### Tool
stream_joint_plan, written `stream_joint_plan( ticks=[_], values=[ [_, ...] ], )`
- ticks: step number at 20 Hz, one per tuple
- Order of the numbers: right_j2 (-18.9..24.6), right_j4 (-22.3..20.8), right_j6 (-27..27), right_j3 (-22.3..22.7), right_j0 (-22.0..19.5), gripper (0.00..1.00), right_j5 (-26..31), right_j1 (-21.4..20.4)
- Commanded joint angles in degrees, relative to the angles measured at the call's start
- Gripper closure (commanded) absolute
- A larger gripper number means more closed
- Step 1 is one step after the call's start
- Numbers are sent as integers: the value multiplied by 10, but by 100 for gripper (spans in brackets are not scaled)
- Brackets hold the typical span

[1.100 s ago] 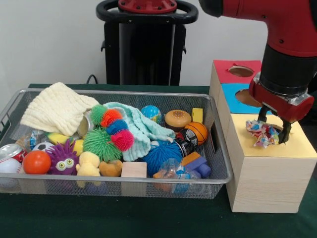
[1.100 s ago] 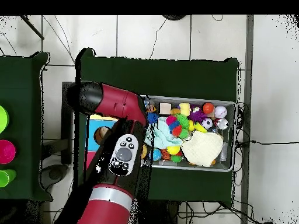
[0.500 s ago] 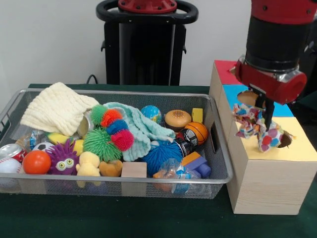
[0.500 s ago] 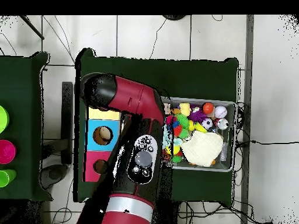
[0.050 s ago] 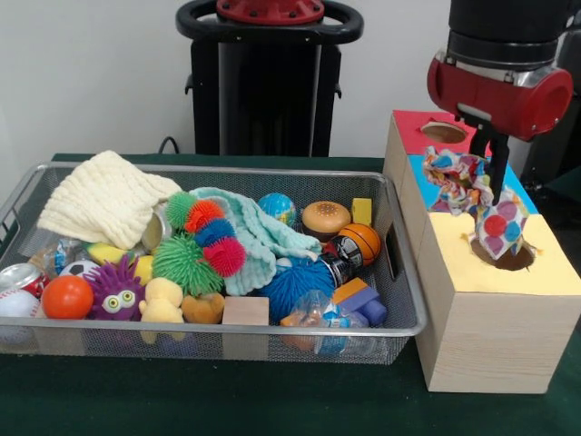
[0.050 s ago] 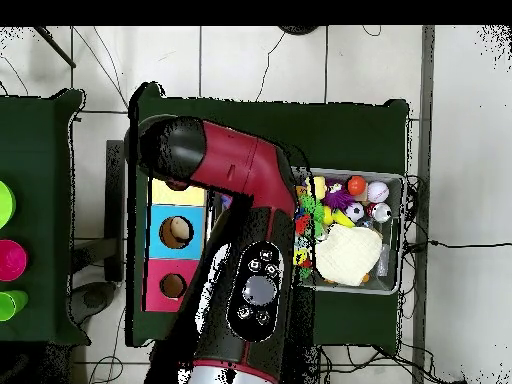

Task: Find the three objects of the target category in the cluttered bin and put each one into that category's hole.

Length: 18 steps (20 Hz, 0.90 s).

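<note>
Nearest, a wire mesh bin (image 5: 399, 322) on the green-covered bench (image 5: 272, 400) holds crowded toys, among them an orange ball (image 5: 67, 297), a purple googly-eyed spiky toy (image 5: 115, 289) and a cream knitted cloth (image 5: 104, 198) toward its far side. Beside it stands a wooden box (image 5: 495, 336) with yellow, blue and red top panels, each with a hole. Above the yellow panel's hole (image 5: 505, 257), the gripper (image 5: 495, 173) is clamped on a multicoloured patterned cloth (image 5: 477, 195), which hangs with its lower end at the hole's rim.
</note>
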Motion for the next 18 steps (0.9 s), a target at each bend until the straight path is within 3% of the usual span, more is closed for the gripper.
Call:
stream_joint_plan(
  ticks=[1,18],
  values=[
    [57,-35,-13,16,-12,100,21,1],
    [52,-44,19,65,13,100,-8,-6]
  ],
)
